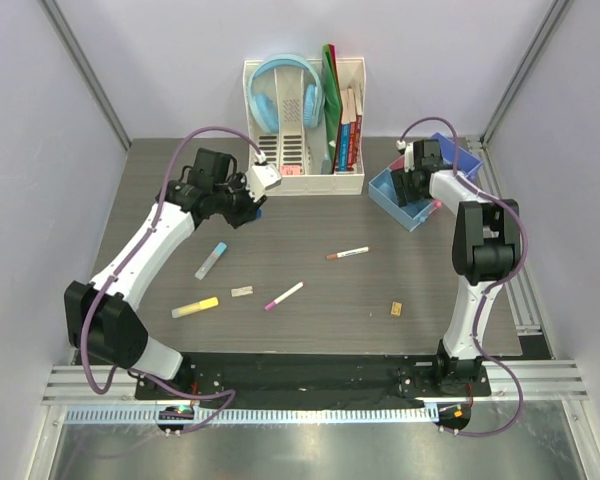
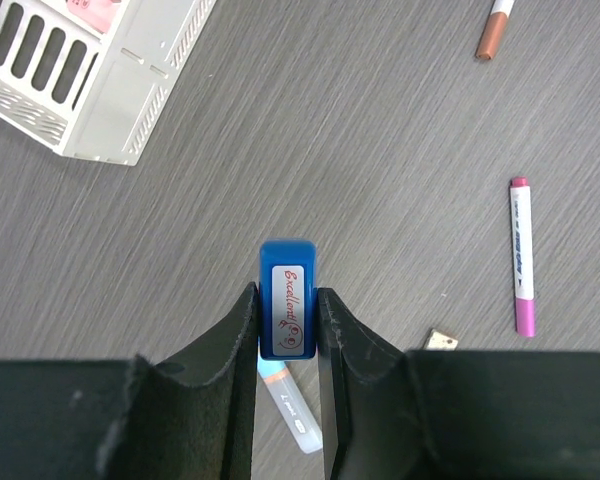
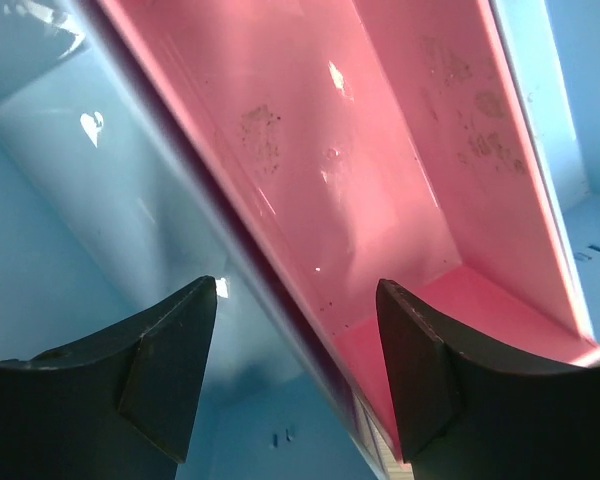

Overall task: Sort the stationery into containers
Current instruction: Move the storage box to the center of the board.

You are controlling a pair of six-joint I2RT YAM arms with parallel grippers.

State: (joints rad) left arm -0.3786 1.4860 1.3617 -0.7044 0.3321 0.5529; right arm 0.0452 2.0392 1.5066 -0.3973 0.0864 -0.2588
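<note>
Left pincer [image 2: 286, 294]: clenched on the small blue block [image 2: 287, 298], one finger on each side.
Blue block: white label facing up, held above the table [image 1: 310, 215], near the front left corner of the white organiser [image 1: 305, 150].
Right pincer [image 3: 295, 290]: released and empty, its fingers on either side of the wall between two bins.
Bins: the pink bin [image 3: 400, 150] and the light-blue bin [image 3: 80, 220] sit in a joined row [image 1: 392, 197] at the table's right rear.
Loose on table: yellow highlighter [image 1: 195, 307], pale-blue pen [image 1: 210, 260], grey block [image 1: 242, 292], pink-tipped pen [image 1: 283, 296], brown-capped marker [image 1: 347, 253] and tan block [image 1: 395, 309], all apart.
</note>
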